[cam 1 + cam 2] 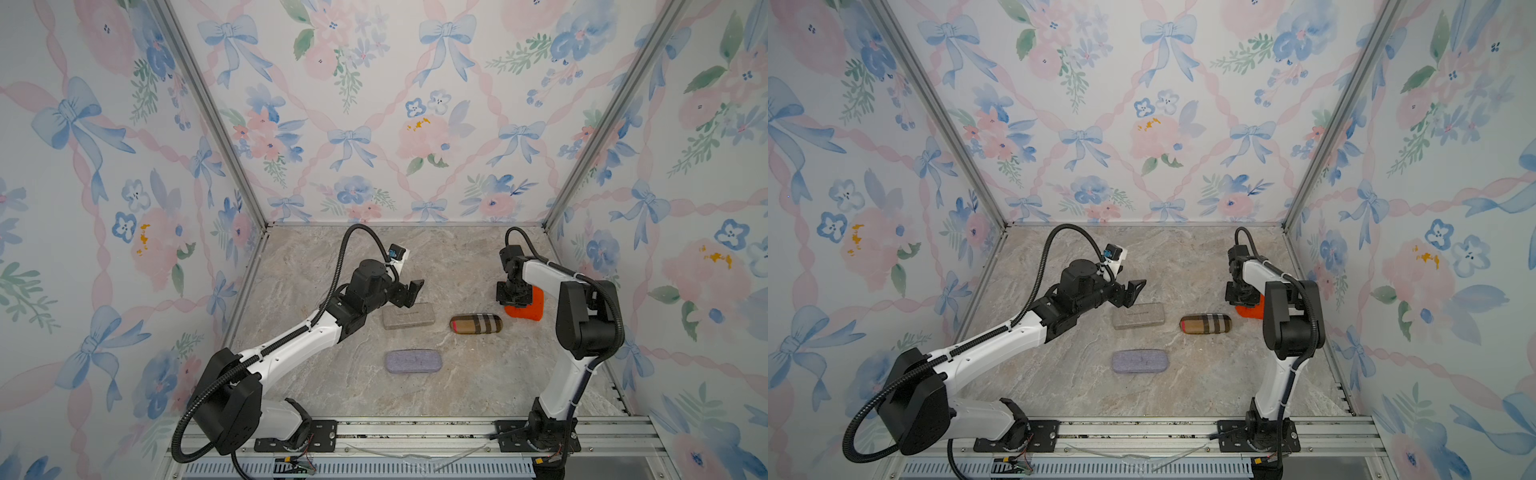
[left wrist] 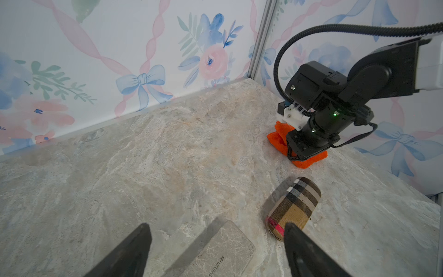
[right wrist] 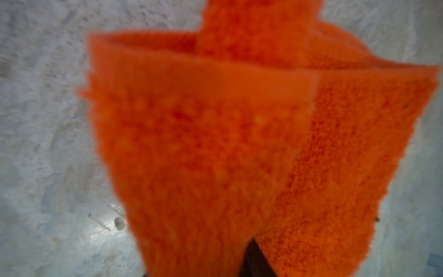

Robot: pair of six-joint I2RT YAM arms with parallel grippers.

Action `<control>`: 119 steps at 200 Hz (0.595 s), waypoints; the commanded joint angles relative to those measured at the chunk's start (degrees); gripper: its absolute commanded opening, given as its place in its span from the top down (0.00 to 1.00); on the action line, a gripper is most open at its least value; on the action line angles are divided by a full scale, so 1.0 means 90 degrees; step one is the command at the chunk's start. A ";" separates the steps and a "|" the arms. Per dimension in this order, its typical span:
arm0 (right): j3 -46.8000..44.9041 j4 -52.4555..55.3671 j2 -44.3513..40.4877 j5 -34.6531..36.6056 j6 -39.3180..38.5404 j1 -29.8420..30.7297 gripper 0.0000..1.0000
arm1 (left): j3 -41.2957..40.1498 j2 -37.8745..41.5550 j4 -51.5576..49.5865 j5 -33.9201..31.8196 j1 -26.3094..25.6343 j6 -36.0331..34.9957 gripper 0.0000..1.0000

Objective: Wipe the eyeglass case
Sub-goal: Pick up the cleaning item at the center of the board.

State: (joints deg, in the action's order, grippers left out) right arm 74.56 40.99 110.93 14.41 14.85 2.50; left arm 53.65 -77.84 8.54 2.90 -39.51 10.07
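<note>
Three eyeglass cases lie on the marble tabletop: a grey stone-patterned case (image 1: pixel 408 316) (image 1: pixel 1139 316), a plaid case (image 1: pixel 476 323) (image 1: pixel 1205 323) and a purple-grey case (image 1: pixel 413 361) nearer the front. My left gripper (image 1: pixel 409 293) (image 2: pixel 217 226) hovers open well above and behind the grey case (image 2: pixel 223 254), with nothing between its fingers. At the back right, my right gripper (image 1: pixel 513 297) points down and is closing on an orange cloth (image 1: pixel 530 309) (image 3: pixel 215 132), which bunches upward between the jaws. One dark fingertip (image 3: pixel 254 259) shows against the cloth. The plaid case (image 2: pixel 294 206) lies between both grippers.
Flowered walls enclose the table on three sides, with metal corner posts (image 1: pixel 582 158). A metal rail (image 1: pixel 415 432) carrying both arm bases runs along the front edge. The orange cloth sits close to the right wall.
</note>
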 commanded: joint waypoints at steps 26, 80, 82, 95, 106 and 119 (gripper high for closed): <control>-0.0520 -0.0035 -0.0320 -0.0431 -0.0018 -0.0230 0.97 | 0.0258 -0.0237 -0.0380 -0.0072 -0.0244 -0.0379 0.13; -0.0561 0.0472 -0.1400 -0.0460 -0.0271 -0.0269 1.00 | 0.0771 -0.0566 -0.0535 -0.0152 -0.0325 -0.0679 0.13; -0.0568 0.0493 -0.1438 -0.0459 -0.0280 -0.0271 1.00 | 0.0795 -0.0581 -0.0530 -0.0147 -0.0327 -0.0679 0.13; -0.0580 0.0621 -0.1699 -0.0514 -0.0345 -0.0270 1.00 | 0.0938 -0.0702 -0.0499 -0.0123 -0.0347 -0.0590 0.12; -0.0599 0.0702 -0.1973 -0.0595 -0.0366 -0.0272 1.00 | 0.1070 -0.0821 -0.0496 -0.0081 -0.0354 -0.0526 0.11; -0.0621 0.0770 -0.2258 -0.0710 -0.0379 -0.0276 1.00 | 0.1266 -0.0943 -0.0584 0.0179 -0.0381 -0.0531 0.12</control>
State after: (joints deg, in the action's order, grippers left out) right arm 69.82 44.05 95.83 10.09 12.71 0.40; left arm 61.78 -84.20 4.16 1.93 -42.26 5.56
